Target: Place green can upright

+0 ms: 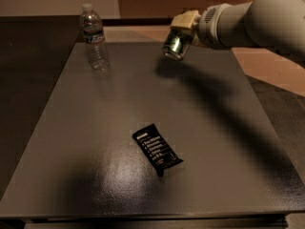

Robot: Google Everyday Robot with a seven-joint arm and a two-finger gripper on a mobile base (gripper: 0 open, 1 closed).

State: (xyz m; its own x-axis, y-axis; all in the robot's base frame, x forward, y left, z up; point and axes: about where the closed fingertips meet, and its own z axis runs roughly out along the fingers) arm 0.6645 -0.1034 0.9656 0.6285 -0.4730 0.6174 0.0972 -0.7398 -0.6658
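One can (175, 44) in fingers (185, 19), far edge (133, 42)

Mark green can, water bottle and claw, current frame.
green can (174, 46): camera view, tilted side wall near its shiny end.
water bottle (96, 44): camera view, clear mid-body.
claw (185, 23): camera view, pale tip gripping the green can, above the table's (143, 94) far side.

One green can (175, 45), one water bottle (94, 39), one black wrapper (156, 148), one tool (182, 28) above one table's (71, 151) far end.
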